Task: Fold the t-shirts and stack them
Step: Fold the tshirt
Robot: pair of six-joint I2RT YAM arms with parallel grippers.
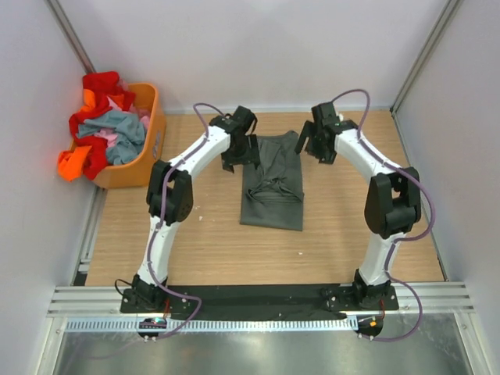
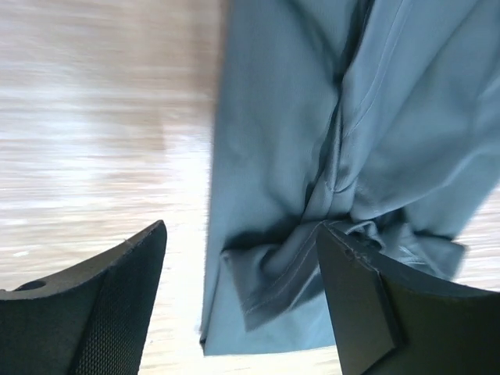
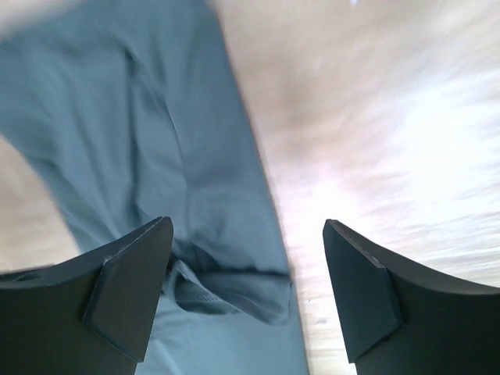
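Both grippers spread wide, nothing gripped.
Left gripper [image 2: 241, 228] over dark grey t-shirt's [image 1: 273, 187] 10 o'clock corner; right gripper [image 3: 248, 224] at 2 o'clock; contact unclear.

Setting: robotics lab test cell. Wooden table [image 1: 211, 234] enclosed on three sides by white panels [image 1: 234, 47] in aluminium framing [image 1: 422, 55]; left arm [image 1: 168, 195] and right arm [image 1: 391, 203] bolted to a black plate [image 1: 258, 295] at the table's near edge, cable duct [image 1: 234, 323] just in front of it. Other household item: orange basket [image 1: 148, 160] of t-shirts [image 1: 109, 129] at the table's far-left corner.
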